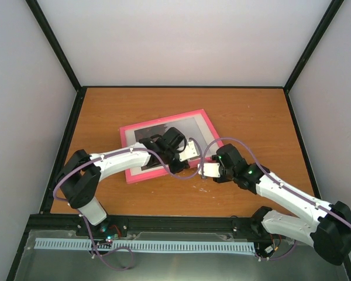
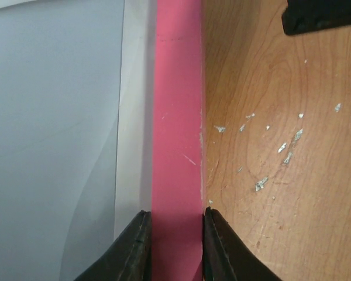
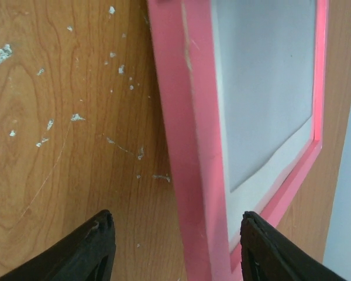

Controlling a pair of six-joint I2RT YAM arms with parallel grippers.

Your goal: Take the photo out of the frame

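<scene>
Left end effector (image 2: 176,213) clamped on frame (image 2: 176,105) | right end effector (image 3: 176,215) apart | photo (image 1: 188,127) seemingly inside

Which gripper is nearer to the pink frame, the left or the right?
Left. The left gripper holds the frame by its pink border, one finger on each side. The right gripper is open, its fingers straddling the frame's border; I cannot tell if they touch it.

The frame (image 1: 161,120) lay tilted at the middle of the table (image 1: 251,117), the photo (image 1: 187,126) inside it. The left gripper (image 2: 175,246) straddled the frame's lower edge. The right gripper (image 3: 176,225) sat at the frame's lower-right corner, one finger on either side of the border.
</scene>
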